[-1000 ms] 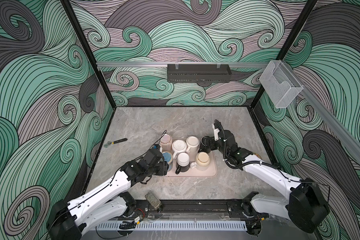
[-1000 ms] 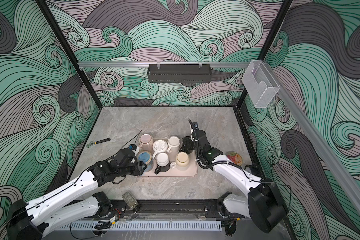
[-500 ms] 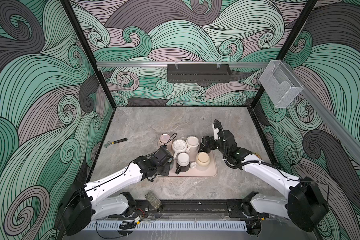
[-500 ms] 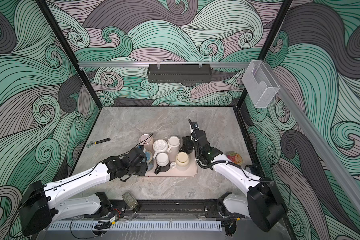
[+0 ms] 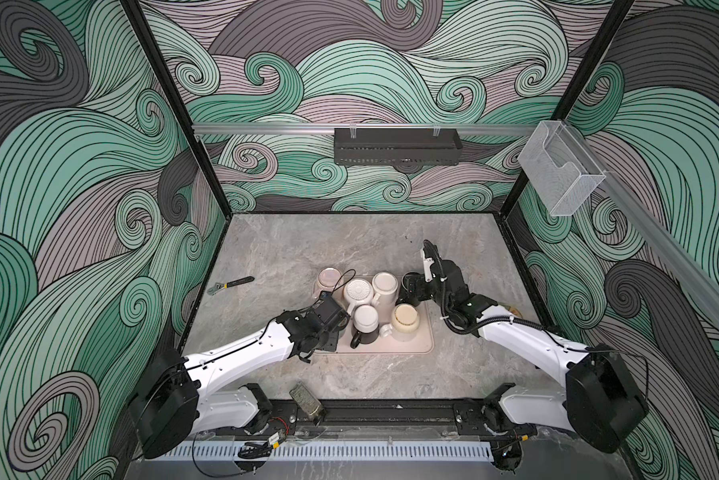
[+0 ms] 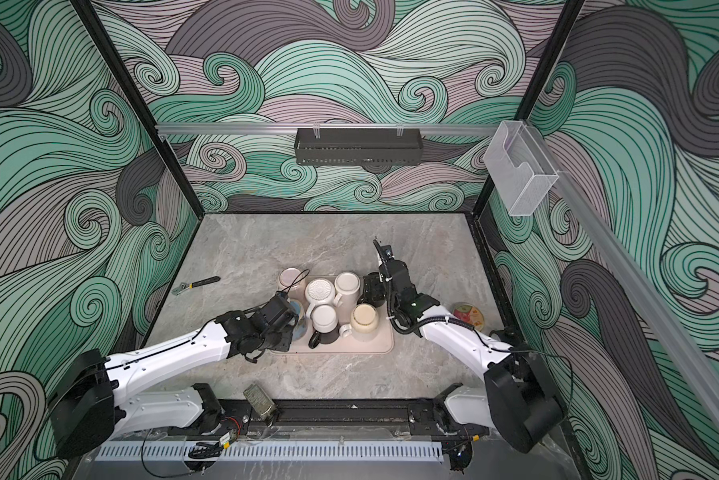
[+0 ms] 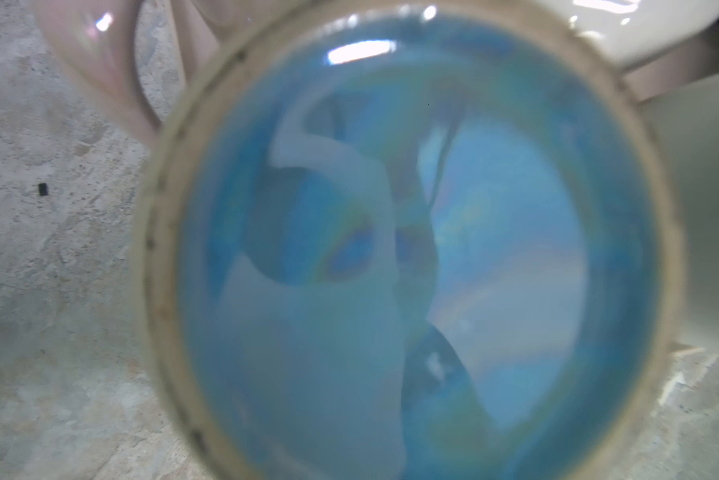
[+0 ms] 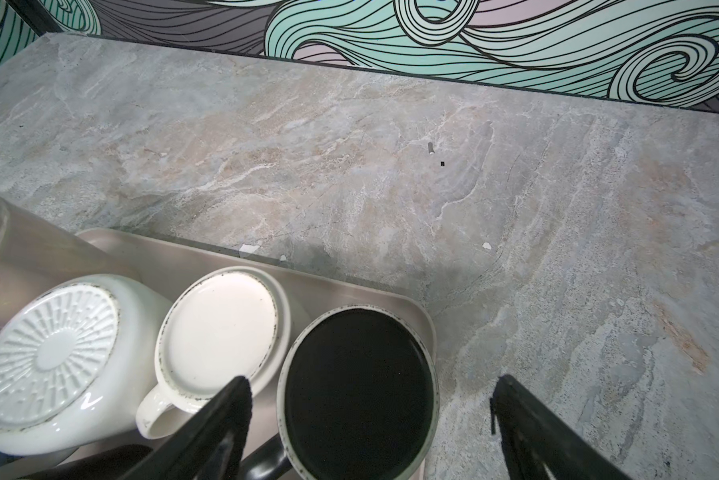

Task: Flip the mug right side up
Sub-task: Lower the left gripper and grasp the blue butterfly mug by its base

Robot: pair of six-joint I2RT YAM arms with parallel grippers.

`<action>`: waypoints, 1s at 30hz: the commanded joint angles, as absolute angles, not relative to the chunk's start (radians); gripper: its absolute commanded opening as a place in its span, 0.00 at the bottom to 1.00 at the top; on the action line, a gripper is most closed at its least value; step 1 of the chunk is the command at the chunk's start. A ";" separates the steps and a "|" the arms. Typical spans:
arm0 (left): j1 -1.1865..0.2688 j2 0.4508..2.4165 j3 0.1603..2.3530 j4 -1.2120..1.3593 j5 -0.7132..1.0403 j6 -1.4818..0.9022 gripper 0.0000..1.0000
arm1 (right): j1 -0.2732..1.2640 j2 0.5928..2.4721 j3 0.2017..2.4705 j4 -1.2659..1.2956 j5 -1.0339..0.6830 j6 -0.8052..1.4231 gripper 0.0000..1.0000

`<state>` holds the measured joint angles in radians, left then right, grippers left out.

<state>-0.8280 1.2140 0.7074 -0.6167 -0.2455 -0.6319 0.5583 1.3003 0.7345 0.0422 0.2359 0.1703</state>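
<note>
**Entry: mug-flip, grasp stage**

- **Item:** blue mug (image 7: 403, 249), at the 9 o'clock edge of the tray (image 5: 407, 347), which sits mid-tabletop (image 5: 308, 249).
- **Attitude:** inverted. The glazed base and its beige foot ring face up and fill the left wrist view. Mouth is down on the tray, long axis approx. vertical. Handle direction can't be told.
- **Neighbours:** pink mug (image 5: 328, 278) just beside at 11 o'clock, on the tray. A white mug is close at 3 o'clock.
- **L arm:** left gripper (image 6: 288, 322) sits directly over the blue mug. Fingers are out of view, so can't tell whether it is clenched on the mug or released.
- **R arm:** right gripper (image 8: 372, 382) is released, jaws wide and holding nothing. It hangs above the black mug (image 8: 358, 424), also base-up, at the tray's 1 o'clock corner.
- **Step (est.):** L arm is taking hold of the blue mug. No lift or flip has been done yet.
- **Next needs (est.):**
  - A firm pinch on the wall.
  - A lift clear of the pink and white neighbours.
  - A half turn about a horizontal axis.
  - Set down base-first with the mouth up.
- **Risk:** slick glaze and tight spacing.
</note>
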 commanded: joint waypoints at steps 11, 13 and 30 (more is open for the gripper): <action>-0.836 1.219 0.745 -0.604 -0.340 -0.634 0.31 | 0.564 1.313 0.768 0.051 0.215 0.199 0.88; -0.836 1.219 0.738 -0.593 -0.343 -0.633 0.29 | 0.565 1.317 0.772 0.049 0.206 0.201 0.87; -0.835 1.210 0.761 -0.632 -0.385 -0.597 0.00 | 0.569 1.312 0.791 0.024 0.156 0.216 0.83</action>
